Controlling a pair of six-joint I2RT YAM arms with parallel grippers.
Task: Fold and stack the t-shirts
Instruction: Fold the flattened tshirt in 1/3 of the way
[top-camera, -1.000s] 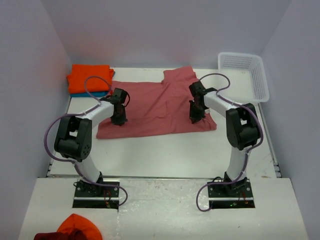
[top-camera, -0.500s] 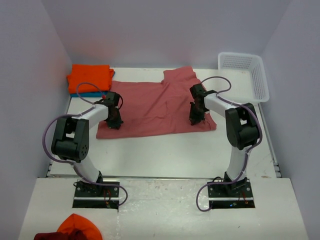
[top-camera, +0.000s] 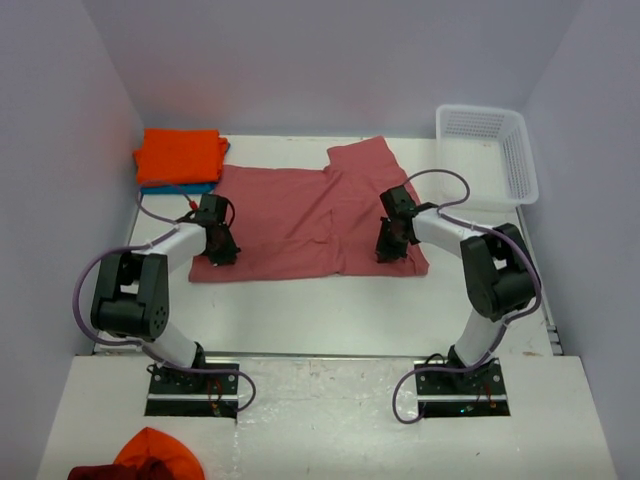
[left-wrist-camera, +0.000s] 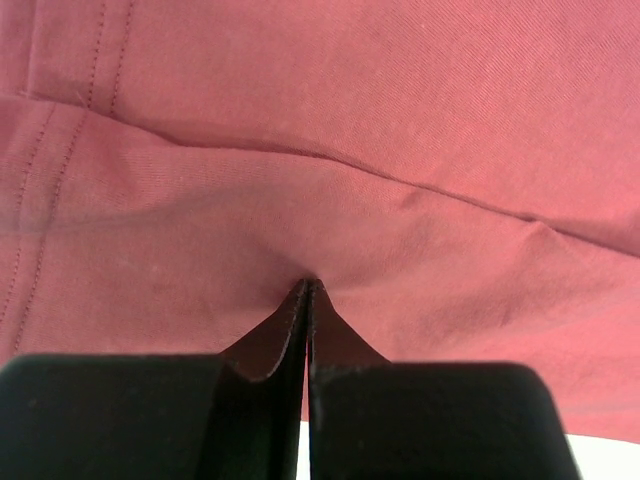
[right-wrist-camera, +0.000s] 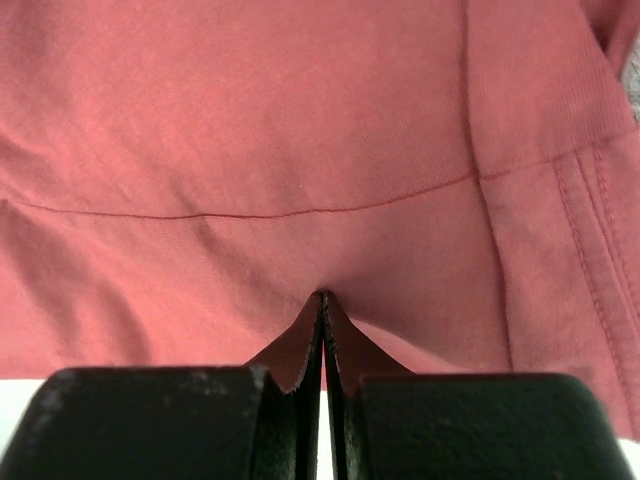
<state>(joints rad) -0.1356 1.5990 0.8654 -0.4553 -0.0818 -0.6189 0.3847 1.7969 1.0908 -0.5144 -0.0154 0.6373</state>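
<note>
**Top view.** Shows the salmon-red t-shirt (top-camera: 300, 215) spread flat across centre frame on the white worktop (top-camera: 320, 310). Shows the left tool (top-camera: 218, 250) at its lower-left hem and the right tool (top-camera: 390, 245) at its lower-right hem. Shows the orange t-shirt (top-camera: 180, 155) folded at upper left over the teal-blue t-shirt (top-camera: 180, 188), and a white basket (top-camera: 527, 170) at upper right. Shows plain pale walls (top-camera: 320, 60) closing in three sides.

**Left wrist view.** Shows the left tool (left-wrist-camera: 306, 300) clamped narrow on a small peak of salmon-red cloth.

**Right wrist view.** Shows the right tool (right-wrist-camera: 322, 310) likewise pinched tight on a raised nip of the same cloth.

**Handling.** Expect light, limp, non-fragile fabric that sags and wrinkles. Take hold at hems or corners, not mid-panel.
</note>
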